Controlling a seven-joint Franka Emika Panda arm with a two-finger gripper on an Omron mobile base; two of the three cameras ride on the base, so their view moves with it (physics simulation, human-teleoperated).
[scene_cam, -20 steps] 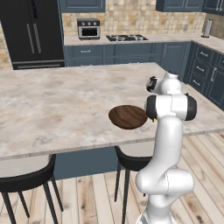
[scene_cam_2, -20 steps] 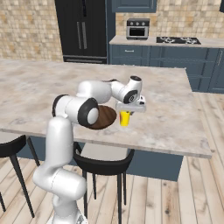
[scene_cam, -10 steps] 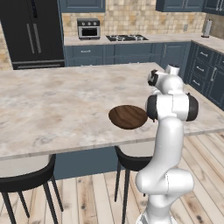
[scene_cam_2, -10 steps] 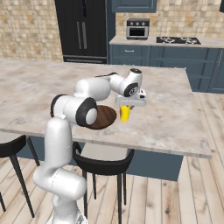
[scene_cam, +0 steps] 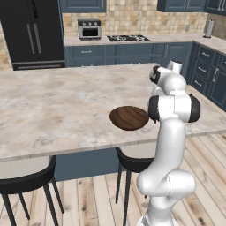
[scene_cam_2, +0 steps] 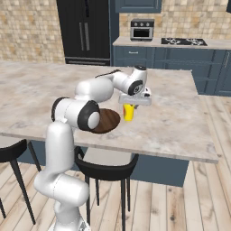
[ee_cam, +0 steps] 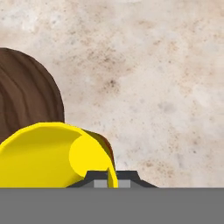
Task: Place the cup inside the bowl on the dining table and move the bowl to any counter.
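pinching the cup [scene_cam_2: 129,112] by its rim, gripper [scene_cam_2: 134,102] has lifted it off the dining table [scene_cam_2: 180,113] since a second ago. it hangs beside the bowl [scene_cam_2: 107,120] near the table's front edge; carrying it over the bowl comes next.

Tan tile backsplash [scene_cam: 132,17], black fridge [scene_cam: 33,33], small oven [scene_cam: 89,29], navy cabinets [scene_cam: 88,55], black stools [scene_cam: 26,183], light wood plank floor [scene_cam: 97,198].
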